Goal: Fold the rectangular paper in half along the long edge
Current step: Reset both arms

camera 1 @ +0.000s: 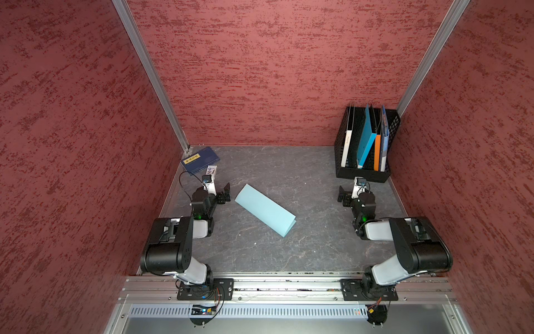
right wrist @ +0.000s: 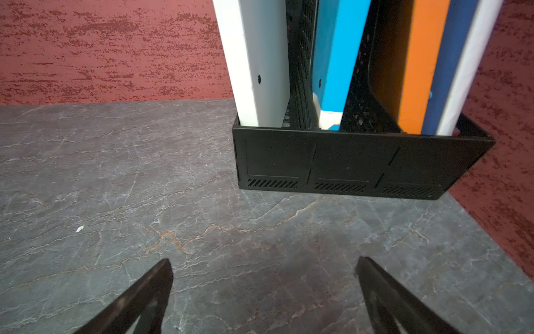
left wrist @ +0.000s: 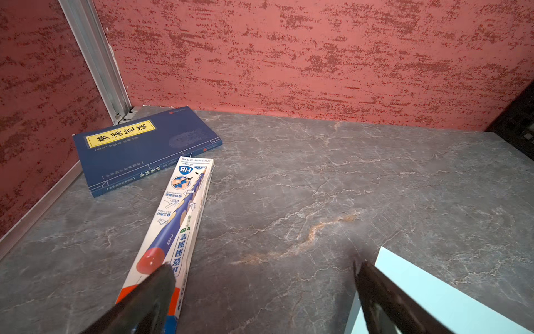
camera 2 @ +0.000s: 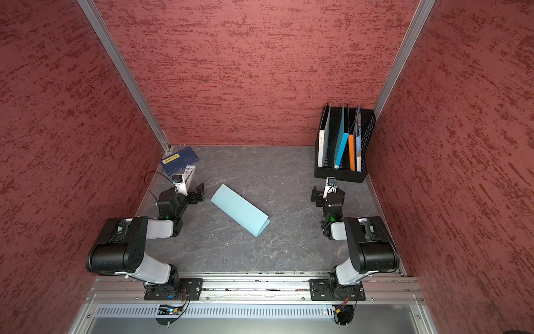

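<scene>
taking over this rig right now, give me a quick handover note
Left gripper: open, empty, close to the paper's far end, not holding it.
Right gripper: open, empty, in front of the black file rack.
Rectangular paper: lies diagonally mid-table, already folded into a long narrow strip; layers gape slightly at the near end.
Left: perhaps press the crease flatter; otherwise it looks finished.

red mottled textured walls (camera 1: pixel 274 72) on three sides; aluminium corner posts (camera 1: pixel 152 75) at both far corners; dark grey marbled tabletop (camera 1: pixel 303 167), pale veins, rust-coloured streak; aluminium rail (camera 1: pixel 289 290) along near edge.
</scene>
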